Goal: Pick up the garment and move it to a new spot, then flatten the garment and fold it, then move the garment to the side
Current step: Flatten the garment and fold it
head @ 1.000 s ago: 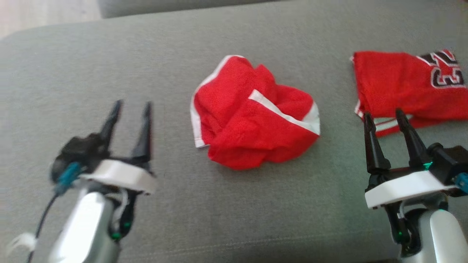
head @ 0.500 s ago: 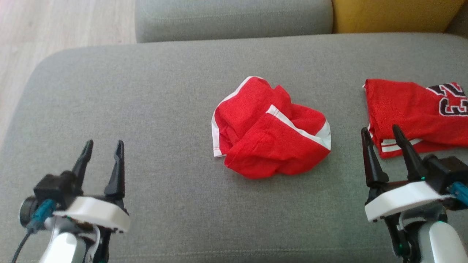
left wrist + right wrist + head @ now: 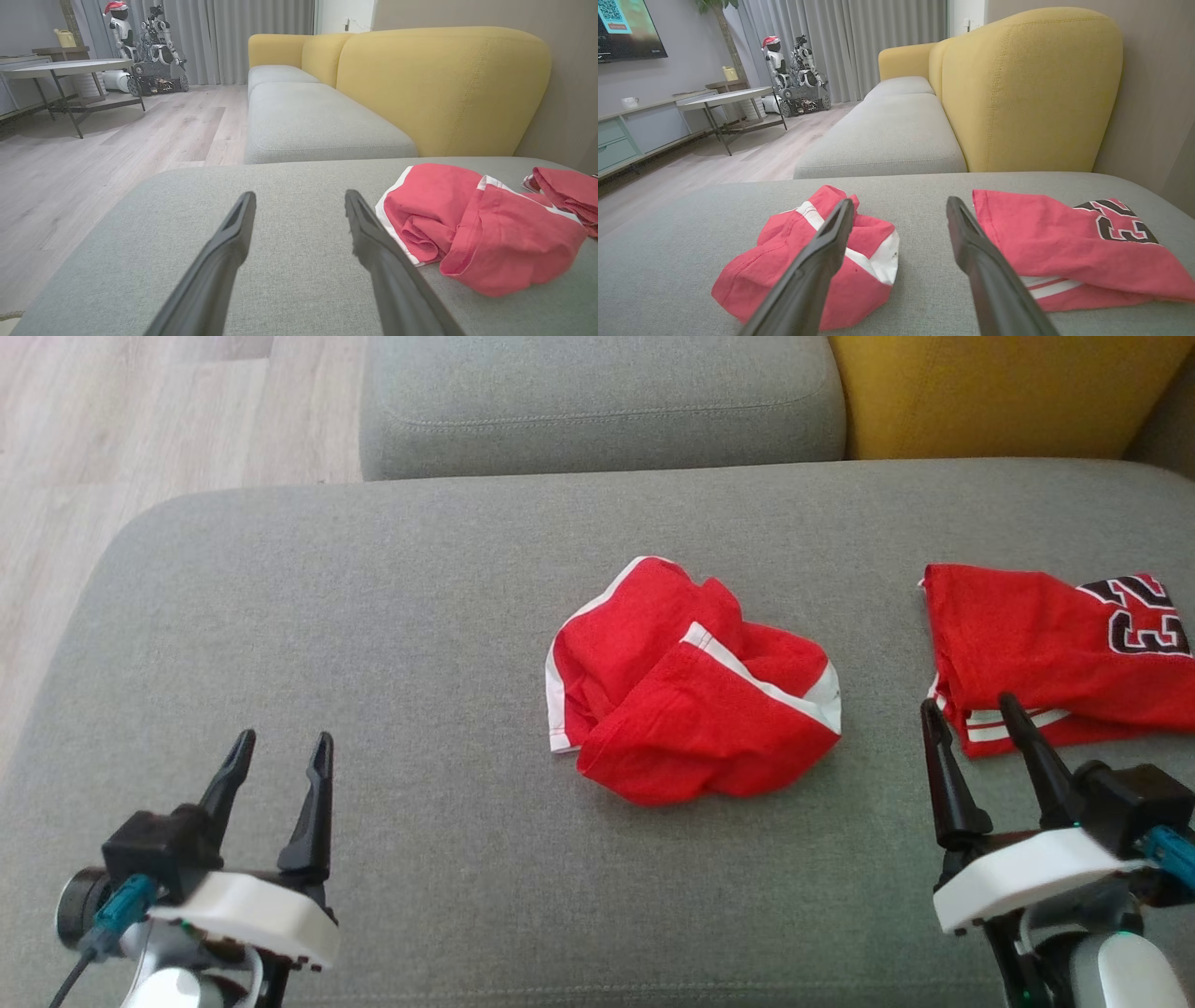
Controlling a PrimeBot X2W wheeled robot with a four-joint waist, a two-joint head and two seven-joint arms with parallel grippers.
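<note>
With the left end effector (image 3: 285,737) and right end effector (image 3: 966,703) hanging spread and empty, the pick-up is seemingly only starting, calling for a reach to the crumpled garment (image 3: 691,705) lying mid-sofa (image 3: 373,616) between them.

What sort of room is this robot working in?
Probably a living room, perhaps a staged one: a grey-and-yellow sofa, a wall screen and a coffee table on wood flooring. Another robot parked by the curtains hints at a test home.
</note>
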